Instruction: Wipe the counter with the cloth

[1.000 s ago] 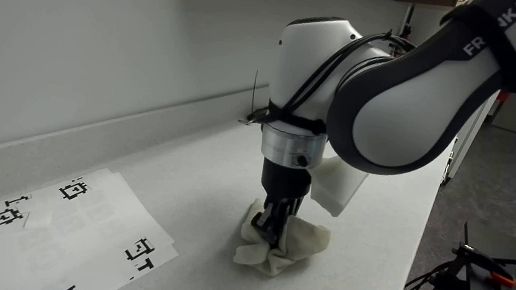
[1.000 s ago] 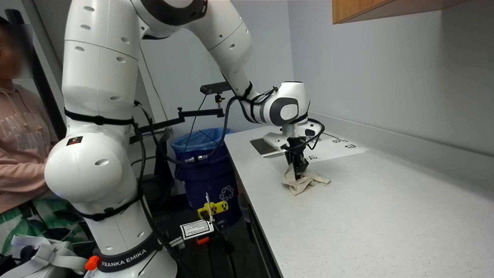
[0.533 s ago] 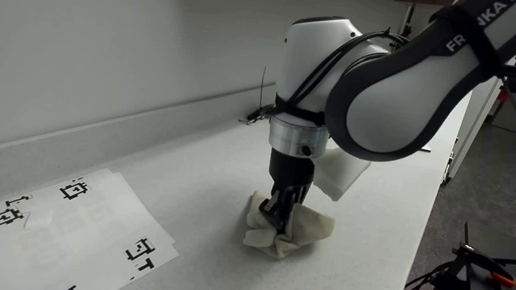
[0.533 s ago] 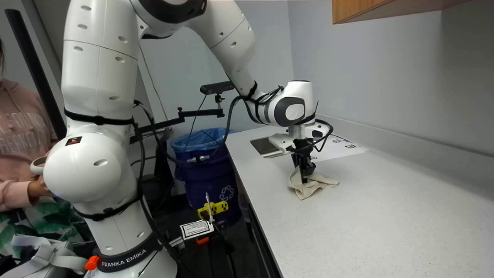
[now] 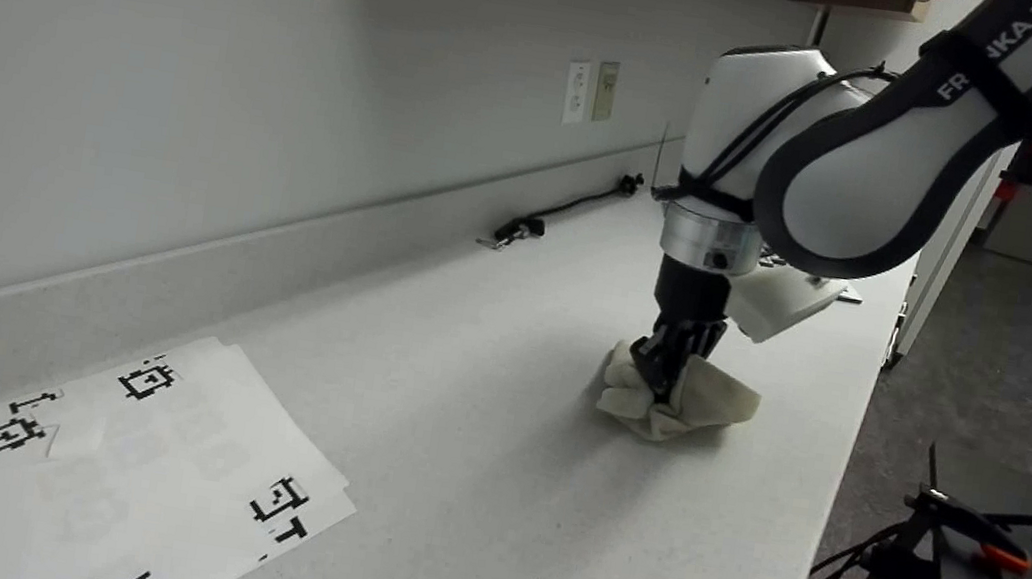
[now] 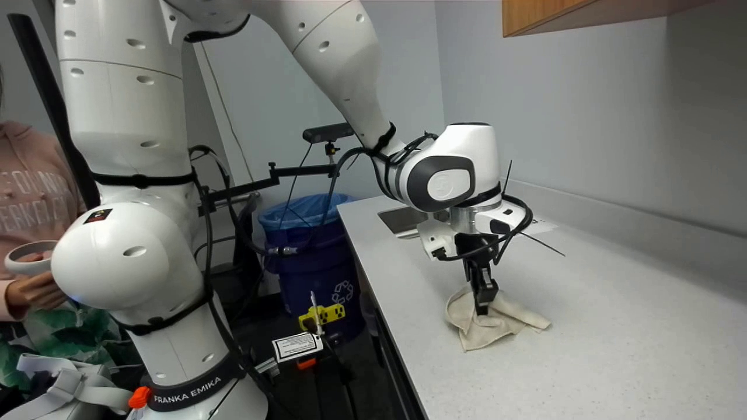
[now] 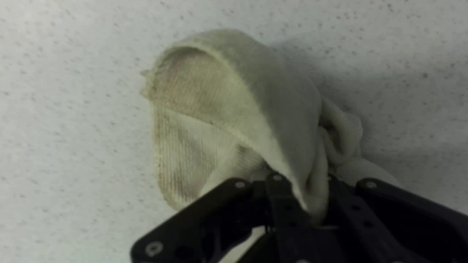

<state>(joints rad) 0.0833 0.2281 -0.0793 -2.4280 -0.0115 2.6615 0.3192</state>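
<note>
A crumpled cream cloth (image 5: pixel 715 396) lies on the pale speckled counter (image 5: pixel 472 455), folds spread to both sides of my fingers. It also shows in an exterior view (image 6: pixel 510 318), flat at its edges on the counter (image 6: pixel 595 361). My gripper (image 5: pixel 661 383) points down, fingers pressed into the middle of the cloth; it also shows in an exterior view (image 6: pixel 483 309). In the wrist view a fold of the cloth (image 7: pixel 285 98) runs up between the two fingers of my gripper (image 7: pixel 305 186), which are closed on it. The fingertips are hidden in the folds.
Paper sheets with black markers (image 5: pixel 180 454) lie on the counter near the wall. A black cable with a clip (image 5: pixel 525 228) lies along the backsplash. A metal sink or tray (image 6: pixel 402 223) is at the far end. A wooden cabinet (image 6: pixel 554 14) hangs above. A person stands behind the arm.
My gripper has dragged the cloth along the counter, away from the marked sheets, staying low. The cable and wall outlets have come into view behind the arm. The cloth stays bunched around the fingers.
</note>
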